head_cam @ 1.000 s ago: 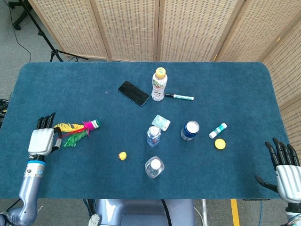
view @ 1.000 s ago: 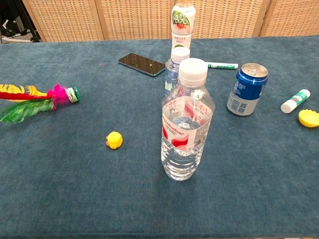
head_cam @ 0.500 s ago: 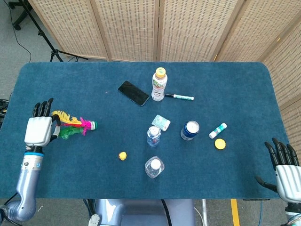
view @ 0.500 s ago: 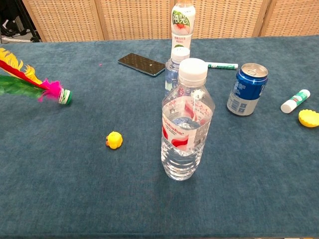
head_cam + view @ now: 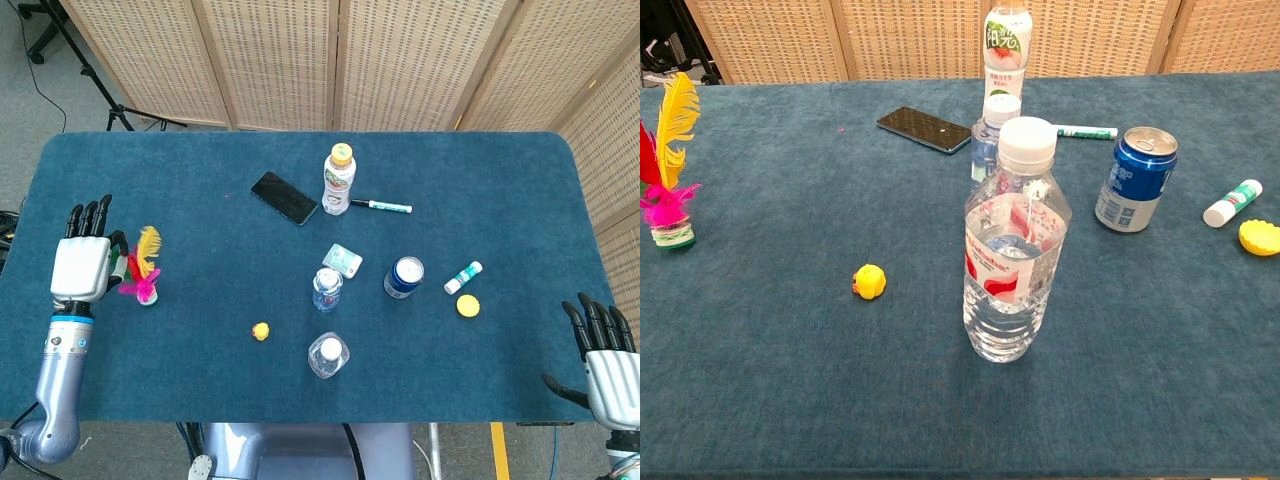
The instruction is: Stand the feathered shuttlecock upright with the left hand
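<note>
The feathered shuttlecock stands upright near the table's left edge, its green-and-white base on the blue cloth and its yellow, red and pink feathers pointing up. In the chest view the shuttlecock shows at the far left with its base on the cloth. My left hand is right beside it on its left, thumb and a finger at the feathers, holding them; the other fingers point away from me. My right hand hangs by the table's near right corner, fingers spread, holding nothing.
A small yellow toy lies right of the shuttlecock. Mid-table stand two water bottles, a blue can and a juice bottle. A phone, marker, glue stick and yellow cap lie flat.
My left hand has swung the shuttlecock from lying flat, base pointing right, to standing on its base, and drawn it left towards the table edge. The right hand has not moved.
</note>
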Tool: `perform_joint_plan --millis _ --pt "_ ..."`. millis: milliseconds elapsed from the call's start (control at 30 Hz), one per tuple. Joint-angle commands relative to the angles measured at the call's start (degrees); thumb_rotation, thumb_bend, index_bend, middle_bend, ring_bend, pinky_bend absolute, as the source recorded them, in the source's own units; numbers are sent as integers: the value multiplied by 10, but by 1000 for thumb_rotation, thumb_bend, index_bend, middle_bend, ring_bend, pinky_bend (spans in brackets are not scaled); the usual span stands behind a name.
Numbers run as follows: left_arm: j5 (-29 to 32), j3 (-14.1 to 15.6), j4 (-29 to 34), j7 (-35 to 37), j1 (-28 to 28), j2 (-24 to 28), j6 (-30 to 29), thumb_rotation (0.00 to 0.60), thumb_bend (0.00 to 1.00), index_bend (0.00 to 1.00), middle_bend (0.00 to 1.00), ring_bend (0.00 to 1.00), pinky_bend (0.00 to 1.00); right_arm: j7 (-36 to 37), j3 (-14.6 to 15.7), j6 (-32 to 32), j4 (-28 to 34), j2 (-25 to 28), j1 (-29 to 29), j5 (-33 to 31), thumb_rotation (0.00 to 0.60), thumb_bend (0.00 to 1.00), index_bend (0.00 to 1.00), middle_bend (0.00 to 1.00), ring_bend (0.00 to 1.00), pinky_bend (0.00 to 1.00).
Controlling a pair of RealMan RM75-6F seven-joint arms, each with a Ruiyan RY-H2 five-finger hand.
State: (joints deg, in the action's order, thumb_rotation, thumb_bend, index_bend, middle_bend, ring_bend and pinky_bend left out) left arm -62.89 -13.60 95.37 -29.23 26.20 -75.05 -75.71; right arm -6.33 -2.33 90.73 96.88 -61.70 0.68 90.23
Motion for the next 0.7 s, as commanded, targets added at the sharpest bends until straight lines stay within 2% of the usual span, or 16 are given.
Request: perform_joint_plan --millis 33,433,700 --pt "0 3 -3 0 0 -3 0 600 474 684 0 0 0 0 0 0 0 0 0 0 600 0 0 0 0 0" --pt "-11 -4 -1 5 4 -1 -14 600 474 684 0 0 0 0 0 -1 -1 0 0 0 600 0 0 0 0 0" --pt "-5 7 -9 2 4 -7 -5 600 468 684 0 0 0 -1 0 -2 0 0 -1 -1 600 0 0 0 0 0"
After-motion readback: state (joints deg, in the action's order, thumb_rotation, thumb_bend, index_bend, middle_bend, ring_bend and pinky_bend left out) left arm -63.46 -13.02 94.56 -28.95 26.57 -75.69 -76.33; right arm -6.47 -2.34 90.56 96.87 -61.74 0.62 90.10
